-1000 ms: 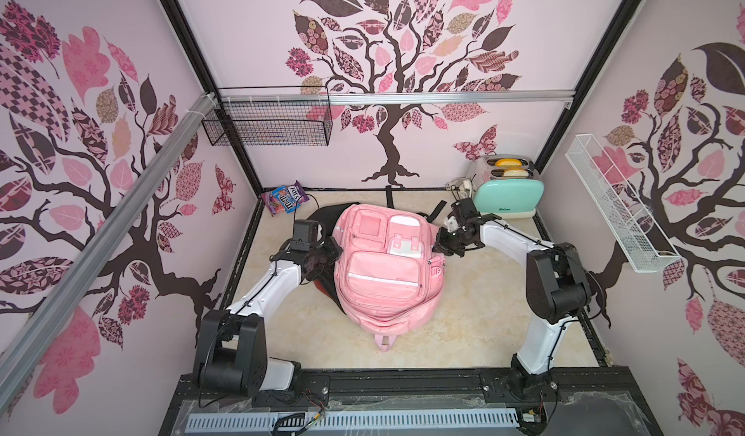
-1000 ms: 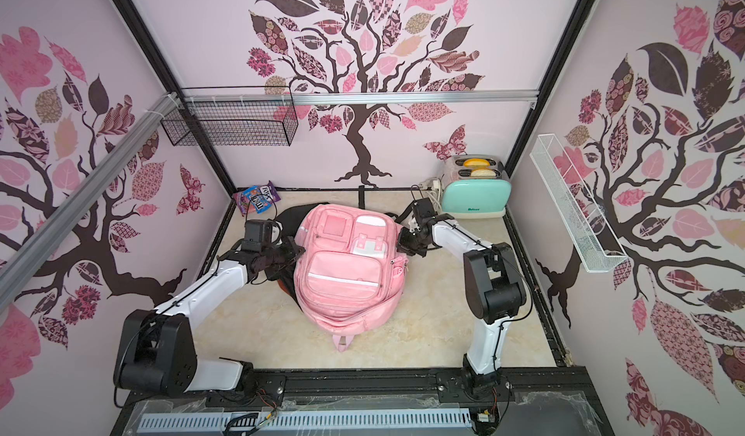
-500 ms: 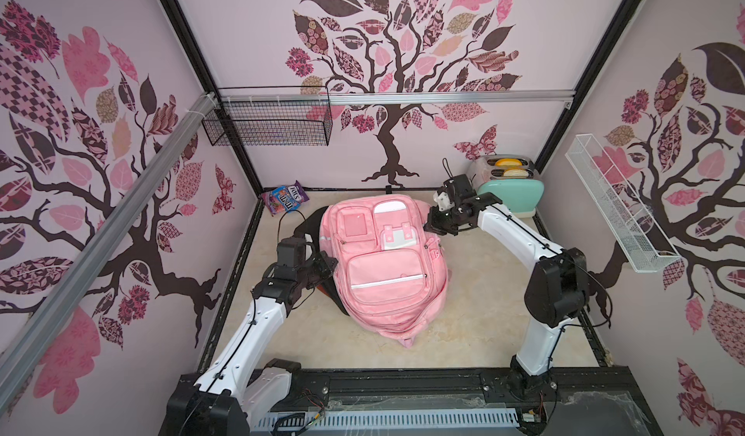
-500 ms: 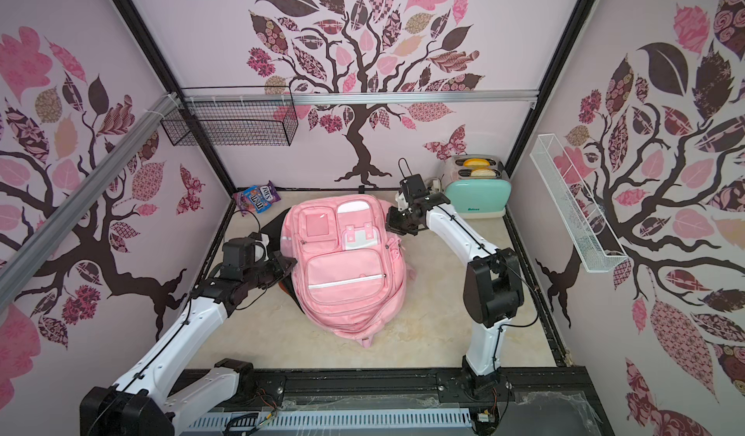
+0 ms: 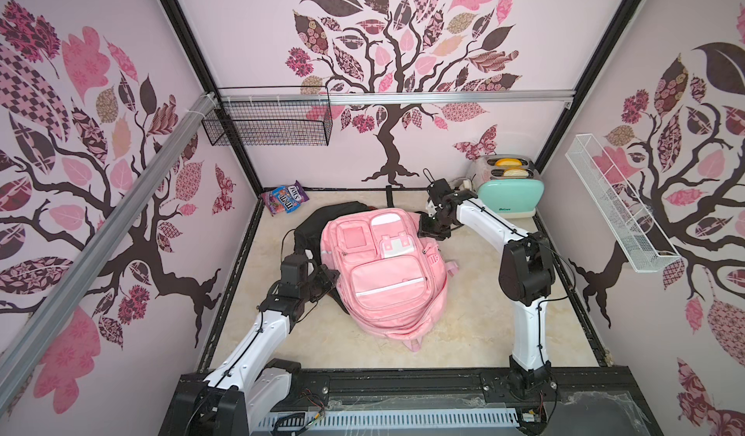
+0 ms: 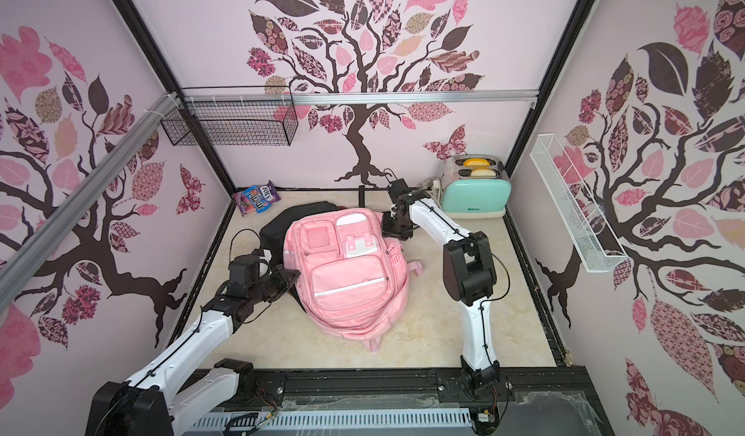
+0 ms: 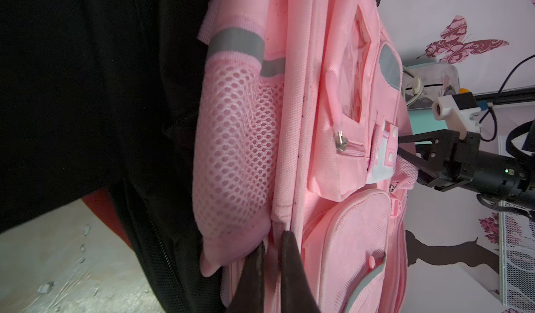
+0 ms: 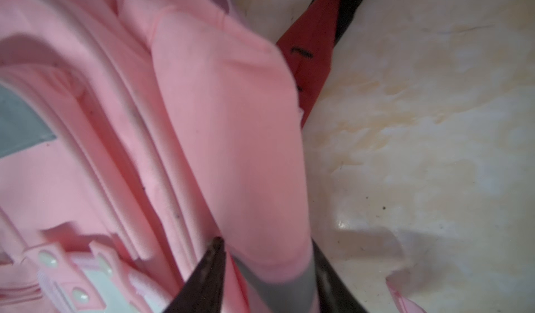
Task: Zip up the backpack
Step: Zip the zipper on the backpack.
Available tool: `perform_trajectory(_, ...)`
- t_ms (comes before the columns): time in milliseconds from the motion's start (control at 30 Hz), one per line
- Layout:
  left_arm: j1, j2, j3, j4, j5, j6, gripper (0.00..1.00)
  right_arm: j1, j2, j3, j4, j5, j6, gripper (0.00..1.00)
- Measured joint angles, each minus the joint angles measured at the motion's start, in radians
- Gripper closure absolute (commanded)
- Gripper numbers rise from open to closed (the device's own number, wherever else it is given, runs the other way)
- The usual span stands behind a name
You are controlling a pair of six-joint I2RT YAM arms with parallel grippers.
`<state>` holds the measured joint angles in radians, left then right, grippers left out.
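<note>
Both top views: pink backpack on the surface, partly over a black bag, long axis front to back; left jaws at its left flank, right jaws at its far right corner. Toaster: two slices in. Left wrist view: left jaws clamped shut on the side seam by the mesh pocket. Right wrist view: right jaws parted astride the grey-banded side pocket, apparently pinching nothing.

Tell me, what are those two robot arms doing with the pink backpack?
They are working on zipping up the pink backpack, which lies partly on a black bag. The left gripper is pinched shut on the backpack's side seam, next to the mesh pocket. The right gripper is at the opposite side, near the top, with its jaws open on either side of a pink side pocket.
</note>
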<state>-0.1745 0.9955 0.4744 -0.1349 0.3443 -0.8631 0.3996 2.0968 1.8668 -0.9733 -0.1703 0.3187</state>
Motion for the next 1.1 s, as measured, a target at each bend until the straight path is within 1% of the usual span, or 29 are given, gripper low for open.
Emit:
perform_trajectory(167, 0.001, -0.014, -0.006, 0.039, 0.024, -0.011, 1.00, 0.000, -0.033, 0.042, -0.030, 0.096, 0.007, 0.44)
perform_trajectory(300, 0.001, -0.026, -0.006, 0.060, 0.044, -0.025, 1.00, 0.015, -0.124, 0.042, -0.014, 0.145, -0.002, 0.45)
perform_trajectory(400, 0.001, -0.031, -0.006, 0.077, 0.056, -0.032, 1.00, 0.057, -0.211, 0.012, 0.065, 0.089, -0.019, 0.47)
perform_trajectory(500, 0.001, -0.032, -0.006, 0.088, 0.066, -0.040, 1.00, 0.141, -0.265, -0.015, 0.145, 0.005, -0.042, 0.49)
perform_trajectory(600, 0.001, -0.032, -0.006, 0.097, 0.076, -0.050, 1.00, 0.240, -0.250, -0.010, 0.198, -0.066, -0.071, 0.52)
perform_trajectory(733, 0.001, -0.034, -0.006, 0.115, 0.095, -0.062, 1.00, 0.338, -0.173, 0.033, 0.213, -0.132, -0.096, 0.53)
perform_trajectory(900, 0.001, -0.047, -0.006, 0.150, 0.124, -0.082, 1.00, 0.359, -0.087, 0.095, 0.208, -0.176, -0.103, 0.54)
perform_trajectory(1100, 0.001, -0.055, -0.007, 0.183, 0.152, -0.108, 1.00, 0.356, -0.047, 0.178, 0.189, -0.186, -0.111, 0.53)
